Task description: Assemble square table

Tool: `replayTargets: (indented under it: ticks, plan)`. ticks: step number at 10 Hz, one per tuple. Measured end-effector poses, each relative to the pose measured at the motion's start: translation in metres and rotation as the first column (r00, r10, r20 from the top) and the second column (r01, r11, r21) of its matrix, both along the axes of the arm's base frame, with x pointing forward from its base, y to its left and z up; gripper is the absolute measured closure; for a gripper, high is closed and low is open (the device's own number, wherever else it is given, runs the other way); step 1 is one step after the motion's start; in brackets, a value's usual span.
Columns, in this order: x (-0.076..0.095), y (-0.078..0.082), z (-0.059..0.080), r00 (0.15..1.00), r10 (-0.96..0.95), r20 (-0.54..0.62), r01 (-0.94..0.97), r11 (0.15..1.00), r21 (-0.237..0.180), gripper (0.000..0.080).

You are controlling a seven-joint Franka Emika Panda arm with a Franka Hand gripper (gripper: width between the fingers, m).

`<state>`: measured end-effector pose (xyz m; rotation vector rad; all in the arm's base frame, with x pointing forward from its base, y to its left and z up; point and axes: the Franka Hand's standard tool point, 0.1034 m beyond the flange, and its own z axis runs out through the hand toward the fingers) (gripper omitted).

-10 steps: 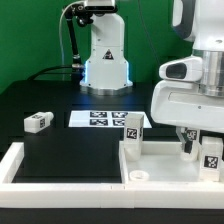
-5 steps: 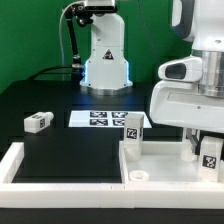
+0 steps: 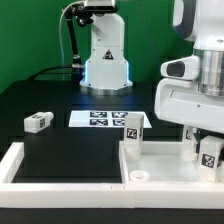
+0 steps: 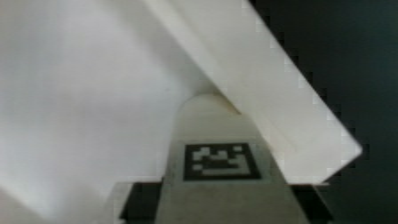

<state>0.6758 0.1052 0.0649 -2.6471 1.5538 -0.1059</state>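
Observation:
The white square panel [image 3: 160, 170] lies at the exterior view's lower right, inside the white frame bars. One tagged white leg block [image 3: 133, 127] stands upright at its far left corner. My gripper [image 3: 203, 147] hangs over the panel's right side and is shut on a second tagged leg block [image 3: 210, 153], held upright just above or on the panel. In the wrist view that leg block [image 4: 217, 150] runs between my dark fingers [image 4: 150, 200], with the panel's white surface [image 4: 89, 90] behind it. A third leg block [image 3: 37, 121] lies loose on the black surface at the left.
The marker board [image 3: 95, 118] lies flat behind the panel. Long white bars [image 3: 60, 170] frame the black surface at the front and left. The robot's base [image 3: 104, 60] stands at the back centre. Another tagged leg block stands upright at the panel's far right corner, below the arm's white body.
The gripper has turned slightly in place. The other parts have not moved.

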Motion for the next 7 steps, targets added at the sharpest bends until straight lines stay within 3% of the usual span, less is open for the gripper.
replayTargets:
  ticks: [2, 7]
  plan:
    - [-0.0004, -0.0014, -0.0010, 0.965, -0.262, 0.023, 0.260, 0.963, 0.067, 0.0512]
    - [-0.0004, -0.0008, -0.0008, 0.860, -0.510, -0.005, 0.508, 0.856, 0.095, 0.0511]
